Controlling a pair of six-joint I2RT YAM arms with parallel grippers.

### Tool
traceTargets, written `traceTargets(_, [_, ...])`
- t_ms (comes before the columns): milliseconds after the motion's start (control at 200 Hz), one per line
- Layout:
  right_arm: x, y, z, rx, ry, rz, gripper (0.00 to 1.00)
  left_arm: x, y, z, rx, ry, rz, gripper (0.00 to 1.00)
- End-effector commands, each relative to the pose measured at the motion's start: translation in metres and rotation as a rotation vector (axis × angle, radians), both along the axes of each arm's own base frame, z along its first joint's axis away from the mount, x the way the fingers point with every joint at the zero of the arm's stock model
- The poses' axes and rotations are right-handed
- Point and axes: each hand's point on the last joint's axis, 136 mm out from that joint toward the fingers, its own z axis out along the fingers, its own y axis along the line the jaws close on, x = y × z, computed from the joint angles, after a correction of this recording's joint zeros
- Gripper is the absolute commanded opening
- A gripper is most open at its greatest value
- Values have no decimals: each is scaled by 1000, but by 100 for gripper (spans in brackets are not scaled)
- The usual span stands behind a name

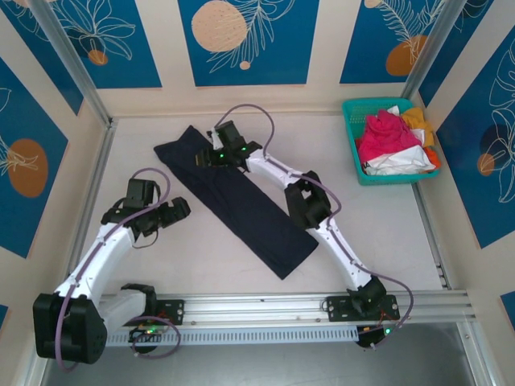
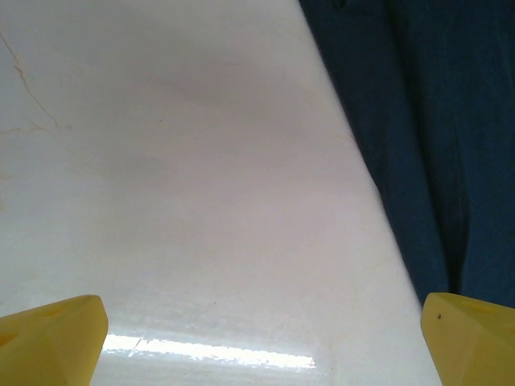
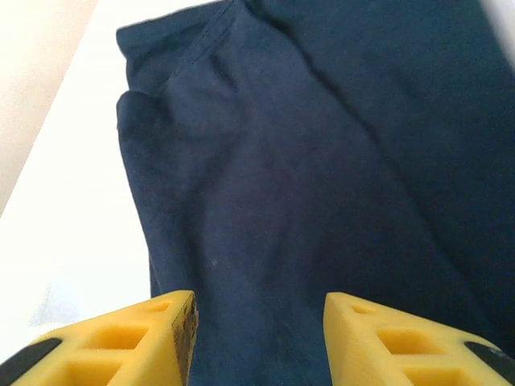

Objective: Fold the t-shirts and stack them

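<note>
Here my right gripper [image 3: 259, 322] hovers, jaws apart, over the far end of the navy t-shirt [image 1: 241, 211] stretched diagonally between my arms (poised to fold it, I'd guess); my left gripper [image 1: 173, 211] waits open beside it.

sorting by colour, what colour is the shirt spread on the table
Dark navy: the long folded cloth t-shirt, best in right wrist view.
</note>
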Motion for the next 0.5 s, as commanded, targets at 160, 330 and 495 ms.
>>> traceTargets(160, [28, -22, -29, 19, 147, -166, 47, -3, -8, 8, -31, 5, -13, 100])
traceTargets(330, [66, -91, -41, -4, 246, -350, 48, 8, -20, 12, -43, -2, -38, 100])
traceTargets(495, [92, -164, -49, -34, 331, -500, 49, 19, -35, 9, -15, -7, -76, 100])
